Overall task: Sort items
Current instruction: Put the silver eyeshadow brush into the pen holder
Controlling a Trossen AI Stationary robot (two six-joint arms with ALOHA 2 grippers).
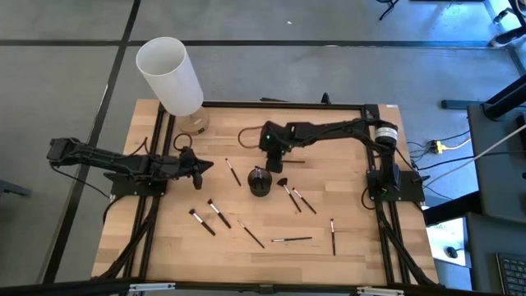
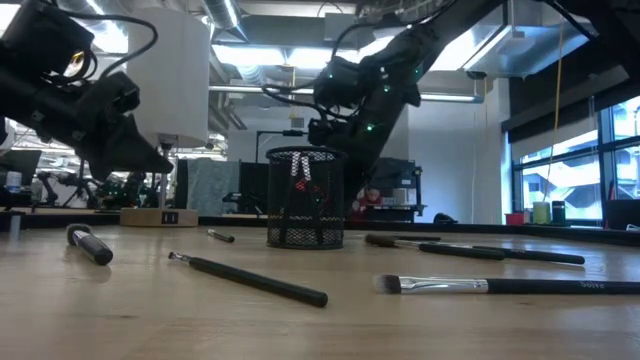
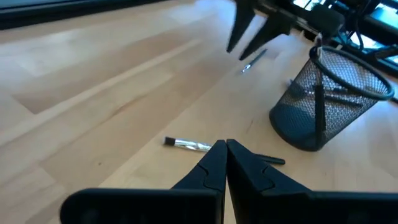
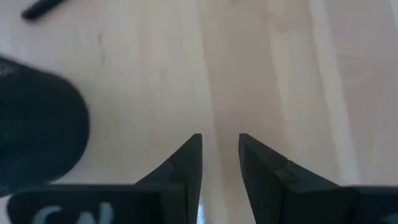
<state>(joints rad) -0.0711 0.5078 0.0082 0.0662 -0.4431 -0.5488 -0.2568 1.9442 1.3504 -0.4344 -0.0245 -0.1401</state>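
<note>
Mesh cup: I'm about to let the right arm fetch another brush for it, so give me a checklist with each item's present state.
1. Right gripper empty, jaws apart with nothing between them: ok.
2. Mesh cup upright on the table: ok.
3. Cup already holds brushes, handles visible through the mesh: ok.
4. Brushes left to pick: several lie loose, e.g. one brush near the front edge: ok.
5. Left gripper out of the way, jaws shut and empty, left of the cup: ok.
6. Right gripper clear of the cup rim before moving sideways: cannot tell.
</note>
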